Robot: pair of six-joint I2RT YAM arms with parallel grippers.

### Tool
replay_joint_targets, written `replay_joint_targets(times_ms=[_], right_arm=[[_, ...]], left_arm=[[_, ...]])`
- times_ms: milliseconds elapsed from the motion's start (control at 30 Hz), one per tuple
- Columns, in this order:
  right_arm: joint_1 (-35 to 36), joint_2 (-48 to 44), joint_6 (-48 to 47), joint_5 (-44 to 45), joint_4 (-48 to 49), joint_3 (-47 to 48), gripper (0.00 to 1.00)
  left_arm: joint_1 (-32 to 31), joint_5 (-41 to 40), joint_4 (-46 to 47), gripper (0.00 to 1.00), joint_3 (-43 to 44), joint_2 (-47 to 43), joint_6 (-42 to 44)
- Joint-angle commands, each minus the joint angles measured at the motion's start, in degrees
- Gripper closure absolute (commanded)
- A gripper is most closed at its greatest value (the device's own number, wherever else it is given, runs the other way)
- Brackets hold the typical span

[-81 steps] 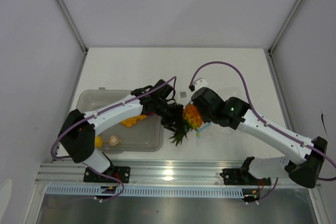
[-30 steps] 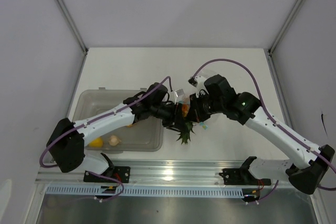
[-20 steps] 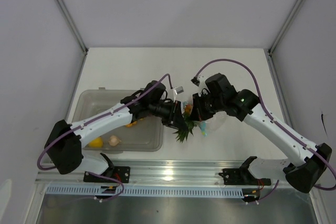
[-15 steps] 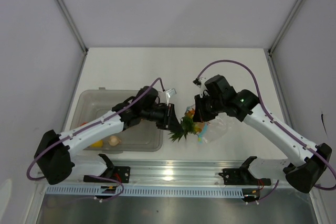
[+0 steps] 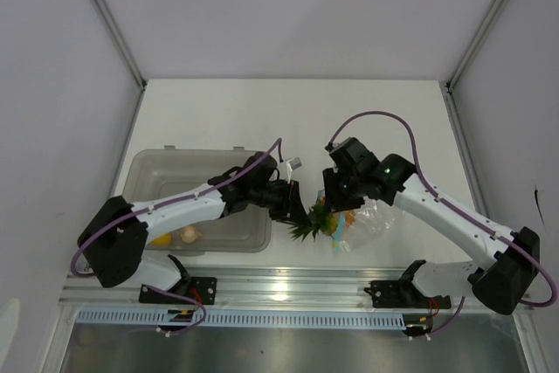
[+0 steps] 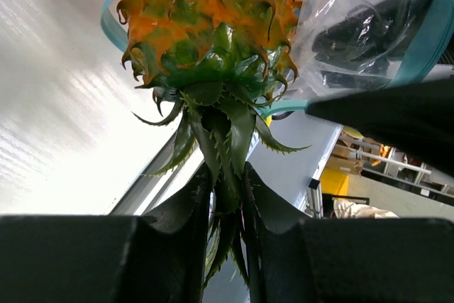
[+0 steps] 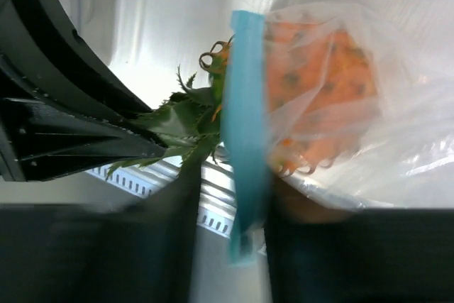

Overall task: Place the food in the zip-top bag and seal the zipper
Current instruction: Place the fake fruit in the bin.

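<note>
A toy pineapple (image 6: pixel 206 19), orange with spiky green leaves (image 6: pixel 223 125), hangs from my left gripper (image 6: pixel 227 182), which is shut on the leaves. Its orange body sits inside the mouth of the clear zip-top bag (image 7: pixel 369 125), ringed by the light-blue zipper (image 6: pixel 117 5). In the right wrist view the zipper (image 7: pixel 245 104) runs down between the fingers of my right gripper (image 7: pixel 230 211), which stand apart with a gap beside the strip. From above, both grippers meet over the pineapple (image 5: pixel 319 216), and the bag (image 5: pixel 371 220) lies to its right.
A translucent grey tub (image 5: pixel 140 163) sits at the left under my left arm. A yellow lemon (image 5: pixel 163 236) and a pale garlic bulb (image 5: pixel 189 233) lie in its near end. The table's metal front rail (image 5: pixel 279 290) runs just below the pineapple.
My right gripper has gone from shut to open around the zipper strip and has dropped nearer the table. The left gripper has hardly moved and still holds the pineapple in the bag's mouth.
</note>
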Motion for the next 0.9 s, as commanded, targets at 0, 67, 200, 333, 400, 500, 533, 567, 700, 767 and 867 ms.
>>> replay_joint_targets(times_ms=[0,67,200,333,400,500,533,567,700,767,867], right_arm=[[2.54,0.55,2.77,6.45,-2.26,1.44,0.54],[3.78,1.16,3.39,9.88,-5.33,3.19,0.45],[6.15,2.12,4.44,14.99,-10.35,6.36,0.45],[6.60,3.18,5.32,18.86,-13.96,7.94,0.46],[6.86,3.71,5.67,21.49,-15.98,8.99,0.46],[7.30,4.41,5.94,23.95,-18.18,10.93,0.43],[7.30,4.76,5.94,24.83,-19.06,11.63,0.43],[7.39,5.20,6.03,25.71,-20.81,13.29,0.42],[7.83,6.69,5.41,27.48,-22.58,15.59,0.41],[8.00,7.31,5.32,28.09,-23.54,15.59,0.43],[8.09,7.31,5.76,28.97,-24.07,15.15,0.47]], left_arm=[[-0.63,2.42,5.09,0.76,3.73,1.93,-1.16],[-0.63,2.50,5.36,0.76,4.17,2.54,-1.16],[-0.72,2.68,5.80,0.75,4.35,2.72,-1.34],[-0.90,3.38,6.24,0.75,4.61,2.90,-1.51],[-0.90,3.65,5.71,0.75,4.78,2.98,-1.16],[-0.90,3.12,4.66,0.75,4.70,2.72,-0.20],[-0.98,2.95,4.31,0.75,4.78,2.81,-0.11],[-0.90,2.86,4.13,0.75,4.70,2.63,-0.02],[-0.90,2.59,4.12,0.75,4.70,2.81,0.07],[-0.90,2.59,4.04,0.75,4.78,3.16,-0.02],[-0.90,2.59,3.60,0.75,4.96,3.33,0.33]])
